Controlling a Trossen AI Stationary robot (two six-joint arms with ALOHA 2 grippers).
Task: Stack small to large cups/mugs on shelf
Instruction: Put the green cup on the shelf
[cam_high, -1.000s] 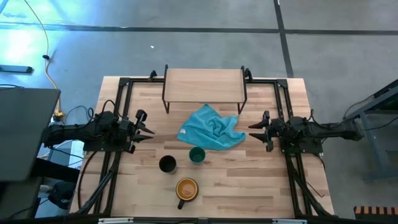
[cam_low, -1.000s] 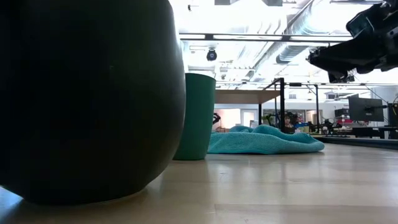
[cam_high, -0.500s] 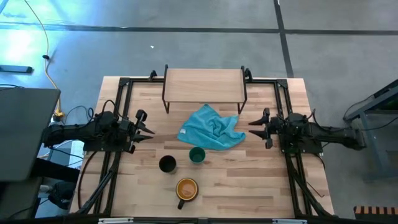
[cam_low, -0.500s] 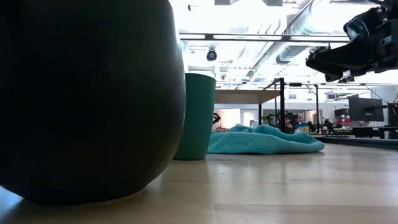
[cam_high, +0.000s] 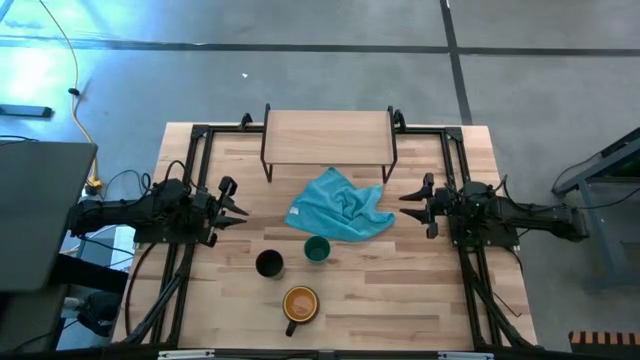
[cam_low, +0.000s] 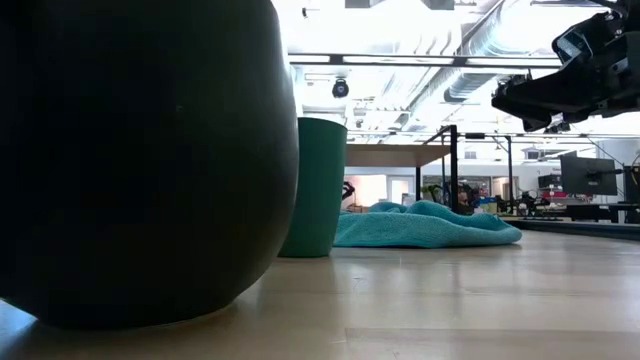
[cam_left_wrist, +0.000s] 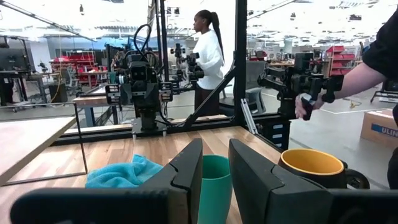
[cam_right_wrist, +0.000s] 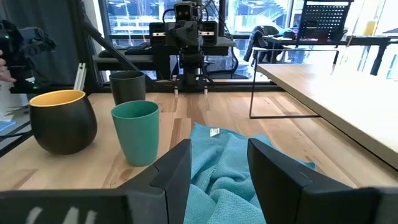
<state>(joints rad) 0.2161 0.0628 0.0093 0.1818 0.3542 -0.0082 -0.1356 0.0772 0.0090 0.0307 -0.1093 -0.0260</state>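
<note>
**Three cups are waiting to be stacked**

The three cups are sitting on the big table, and none is on the shelf (cam_high: 328, 136) yet. The small teal cup (cam_high: 317, 249) is standing just beside a crumpled teal cloth (cam_high: 340, 207). The black cup (cam_high: 269, 264) is standing near it, toward the left arm. The big dark mug with the yellow inside (cam_high: 300, 304) is sitting closest to the front edge. The shelf is standing at the back, behind the cloth, with nothing on it.

The left gripper (cam_high: 236, 211) is hovering at the left side with its fingers (cam_left_wrist: 185, 169) apart. The right gripper (cam_high: 411, 203) is hovering at the right side, just past the cloth, fingers (cam_right_wrist: 177, 167) apart too.

I think the job is only starting. The big mug probably needs to go on the shelf first, so the smaller cups can sit inside it. A gripper should come down straight over the rim, pinch one wall gently, and lift slowly so the mug is not bumping the black cup.
</note>
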